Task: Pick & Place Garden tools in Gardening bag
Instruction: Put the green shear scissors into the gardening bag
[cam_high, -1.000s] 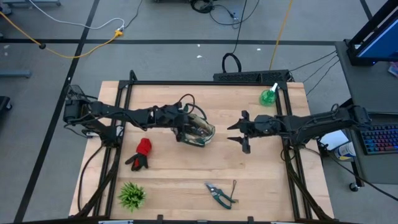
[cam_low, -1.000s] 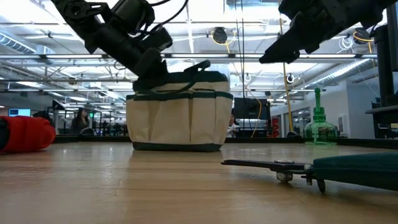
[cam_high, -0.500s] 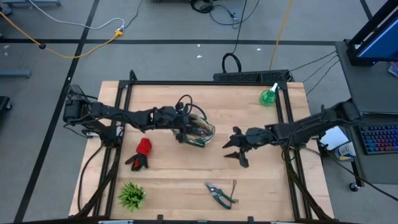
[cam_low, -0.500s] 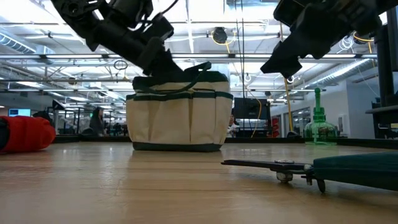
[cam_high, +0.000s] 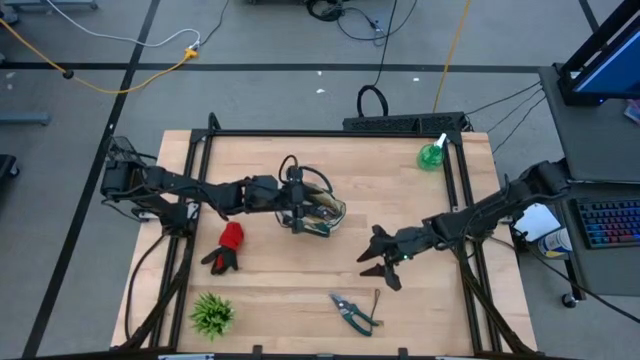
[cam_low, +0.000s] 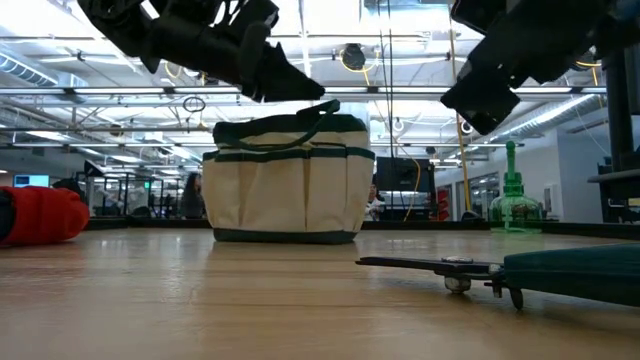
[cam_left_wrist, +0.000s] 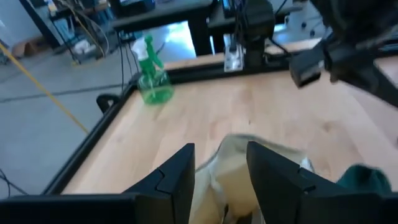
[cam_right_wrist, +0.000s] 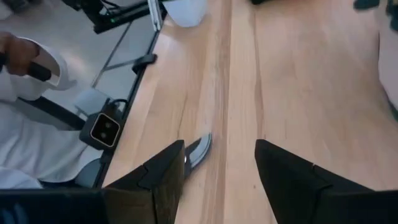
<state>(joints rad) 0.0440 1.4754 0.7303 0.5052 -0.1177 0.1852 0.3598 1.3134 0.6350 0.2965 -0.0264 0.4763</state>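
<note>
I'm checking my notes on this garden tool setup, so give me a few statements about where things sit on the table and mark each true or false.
1. The cream canvas bag with dark green trim stands upright. True.
2. The green-handled pruners are inside the bag. False: they lie on the wooden table.
3. The right gripper is open and holds nothing. True.
4. The red-and-black glove is in the left gripper. False: it lies on the table.
5. The green spray bottle stands near a table corner. True.
</note>
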